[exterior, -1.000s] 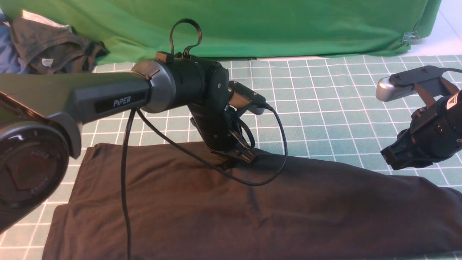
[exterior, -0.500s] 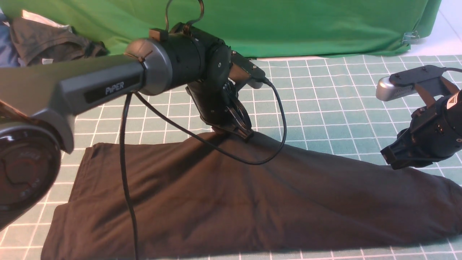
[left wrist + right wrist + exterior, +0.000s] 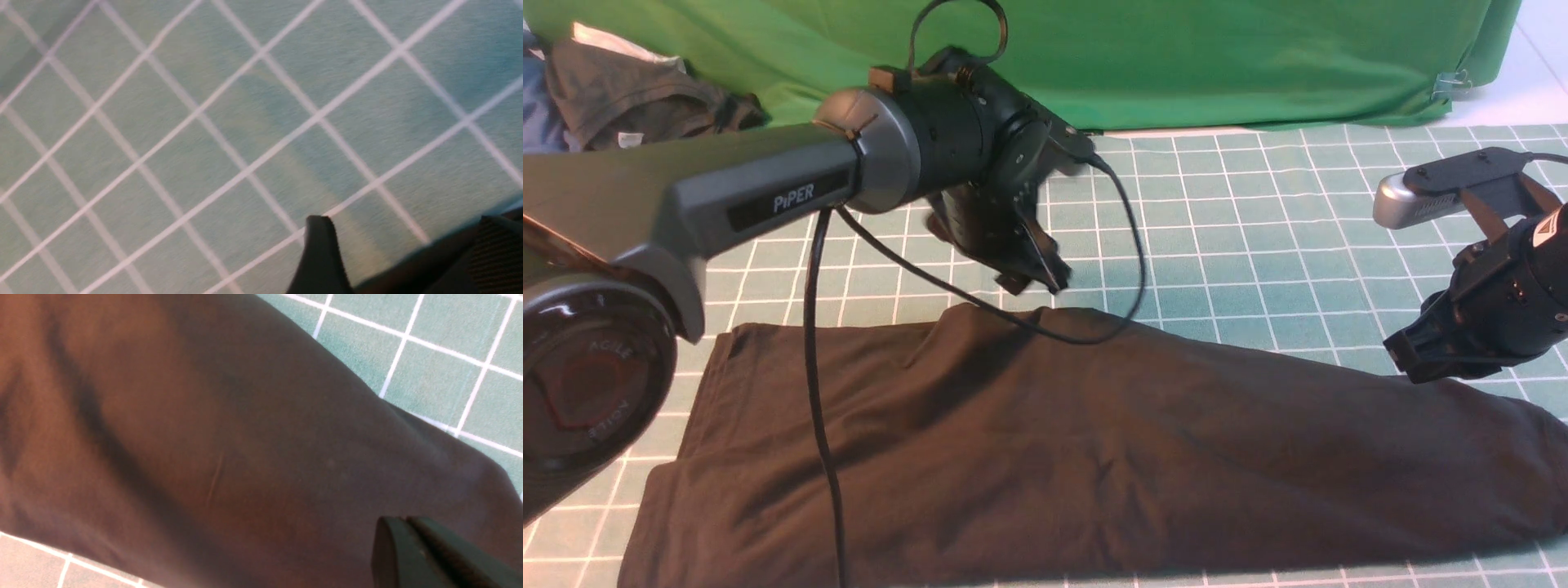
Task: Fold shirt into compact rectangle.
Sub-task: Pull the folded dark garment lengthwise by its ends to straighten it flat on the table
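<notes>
Two arms: both reach over the worktop (image 3: 1258,229), a teal mat ruled in white squares, the left from the near left corner and the right from the right edge.
Shirt: the shirt (image 3: 1094,441) lies flat as a long dark band along the near edge, from the near left corner almost to the right edge. Only plain cloth with soft creases shows.
Cable: a black cable (image 3: 821,425) hangs from the left arm and crosses the shirt's left part toward the near edge.
Right fingers: the right fingers (image 3: 1409,359) (image 3: 408,547) are pressed together with nothing between them, hovering just above the shirt's far border near the right edge.
Left fingers: the left fingers (image 3: 1037,273), blurred, are spread apart and empty. They hang just above the shirt's far border near the worktop's middle, clear of the cloth. The left wrist view shows bare mat between them.
Ridge: a small raised ridge (image 3: 947,322) stands on the shirt's far border, near the left fingers.
Far left corner: a crumpled dark grey garment (image 3: 629,98) with a small white tag lies there, with a blue garment (image 3: 535,122) beside it at the left edge.
Far edge: a green cloth (image 3: 1176,57) hangs along it.
</notes>
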Robot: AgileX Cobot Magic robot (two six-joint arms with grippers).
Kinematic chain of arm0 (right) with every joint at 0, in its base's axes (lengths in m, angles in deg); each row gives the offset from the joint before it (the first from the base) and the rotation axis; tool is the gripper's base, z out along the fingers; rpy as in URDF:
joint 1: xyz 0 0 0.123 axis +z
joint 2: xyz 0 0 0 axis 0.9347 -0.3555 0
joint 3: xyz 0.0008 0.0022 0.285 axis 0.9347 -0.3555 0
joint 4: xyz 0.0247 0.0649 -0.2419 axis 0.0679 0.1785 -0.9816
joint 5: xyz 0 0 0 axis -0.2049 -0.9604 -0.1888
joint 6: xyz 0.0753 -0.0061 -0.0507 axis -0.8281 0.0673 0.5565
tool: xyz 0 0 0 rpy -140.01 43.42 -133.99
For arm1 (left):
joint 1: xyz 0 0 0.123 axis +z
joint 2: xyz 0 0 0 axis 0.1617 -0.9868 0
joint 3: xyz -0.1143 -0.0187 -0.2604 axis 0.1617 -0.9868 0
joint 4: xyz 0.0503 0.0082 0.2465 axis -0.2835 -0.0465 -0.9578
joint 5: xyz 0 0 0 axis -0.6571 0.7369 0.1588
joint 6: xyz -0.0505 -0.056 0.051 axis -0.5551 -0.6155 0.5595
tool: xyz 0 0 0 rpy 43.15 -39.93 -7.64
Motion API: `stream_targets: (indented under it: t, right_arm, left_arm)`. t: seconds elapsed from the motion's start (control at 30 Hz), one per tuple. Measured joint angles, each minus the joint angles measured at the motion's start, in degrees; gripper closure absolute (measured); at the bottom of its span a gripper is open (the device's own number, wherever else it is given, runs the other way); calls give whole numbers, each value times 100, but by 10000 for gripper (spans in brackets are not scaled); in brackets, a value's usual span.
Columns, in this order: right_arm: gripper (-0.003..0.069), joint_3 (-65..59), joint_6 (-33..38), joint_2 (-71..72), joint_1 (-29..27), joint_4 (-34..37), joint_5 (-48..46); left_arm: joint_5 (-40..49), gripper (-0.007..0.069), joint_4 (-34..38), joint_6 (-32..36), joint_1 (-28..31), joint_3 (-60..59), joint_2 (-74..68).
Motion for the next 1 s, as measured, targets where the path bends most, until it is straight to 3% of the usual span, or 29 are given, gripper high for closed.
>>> stream_targets:
  t: [0.07,0.2,0.23,0.27,0.3,0.37,0.43,0.53,0.8,1.0]
  right_arm:
    - [638,0,0,0,4,0,0]
    - [638,0,0,0,4,0,0]
    - [638,0,0,0,4,0,0]
    - [638,0,0,0,4,0,0]
    - [638,0,0,0,4,0,0]
    - [638,0,0,0,4,0,-6]
    - [638,0,8,-7,4,0,-19]
    - [638,0,115,-7,4,2,-25]
    - [638,0,176,-7,4,2,-3]
    - [638,0,287,-7,4,2,3]
  left_arm:
    - [510,174,-262,-189,83,79,118]
    - [1165,312,92,-257,511,114,324]
    - [1345,431,606,-257,886,114,417]
    - [1418,502,1029,-214,1094,114,444]
    - [1501,557,1611,-125,1417,107,465]
    - [1645,594,2152,-49,1826,74,465]
    - [1770,612,2461,3,2237,-23,465]
    - [1834,622,2355,29,2586,-284,497]
    - [1346,619,1915,-185,2632,-976,684]
    - [776,563,1713,-242,2632,-1033,666]
